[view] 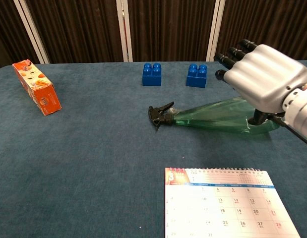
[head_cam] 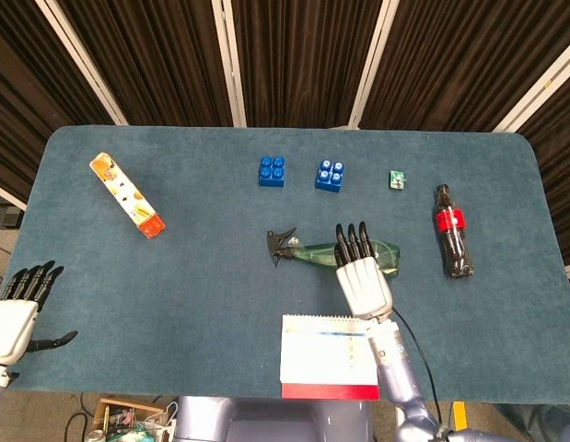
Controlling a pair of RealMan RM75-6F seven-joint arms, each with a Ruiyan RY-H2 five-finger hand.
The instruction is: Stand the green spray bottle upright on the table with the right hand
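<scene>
Hovering right hand (head_cam: 362, 276) above the lying transparent green plastic spray bottle (head_cam: 321, 252), fingers straight and slightly apart, gripping nothing.
Nearest: white desk calendar (head_cam: 328, 354). Bottle lies on its side mid-table, black trigger head (view: 159, 115) pointing left. Beyond: two blue building bricks (head_cam: 301, 173).

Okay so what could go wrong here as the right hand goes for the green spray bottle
The right hand is open above the lying green spray bottle; its smooth, tapered body could roll or slip from the fingers. Swinging it upright might knock the cola bottle or catch the calendar nearby.
</scene>
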